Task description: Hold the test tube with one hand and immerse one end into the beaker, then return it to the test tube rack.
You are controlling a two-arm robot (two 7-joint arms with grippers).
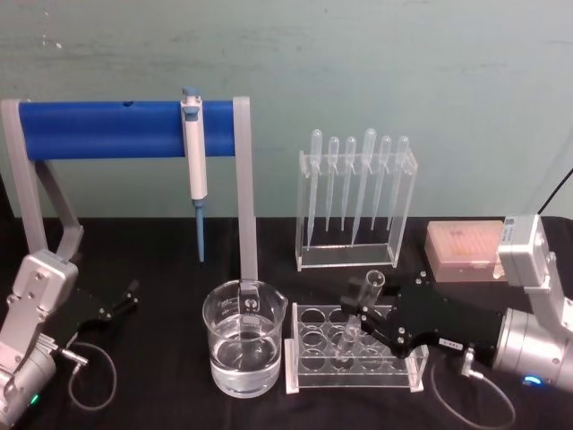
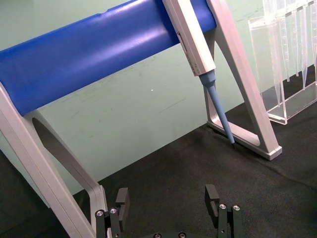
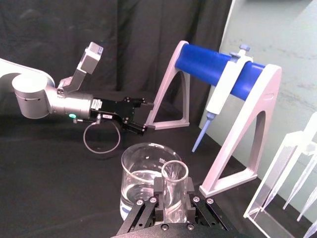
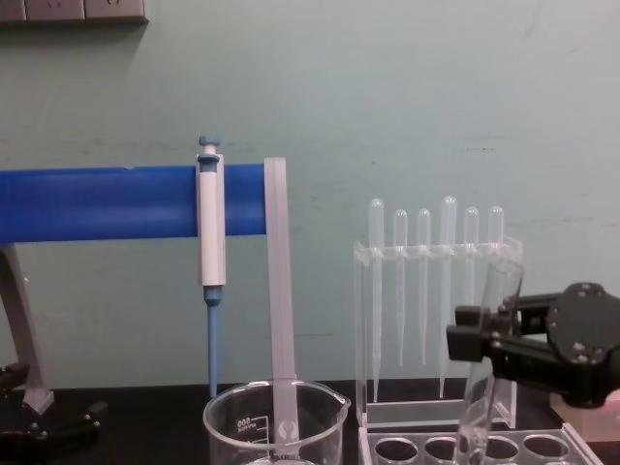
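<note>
Between the fingers [image 1: 365, 315] of the right gripper [image 1: 369, 320] sits the test tube [image 1: 357, 315], clamped at about mid-length; the right wrist view shows the two black pads pressed on either side of the glass with the open rim rising just above them. From the grip outward, the tube's long axis runs near upright with a lean: in the chest view the rim tips toward the robot's right and the rounded bottom slants down toward its left, hanging over the holes of the clear plastic rack [image 1: 354, 381]. I cannot tell whether the bottom is clear of the rack's top plate or already inside a hole.

Just beside the rack, on the robot's left, stands the beaker [image 1: 243, 349], part filled with clear liquid, its spout facing the rack. The coming move, as I judge it, calls for lowering the tube into the rack, rounded end leading down, and letting it go.

Farther left, the left gripper [image 1: 124, 299] rests low over the black worktop [image 1: 161, 260] by the foot of the blue pipettor stand [image 1: 125, 127], fingers spread apart and empty.
</note>
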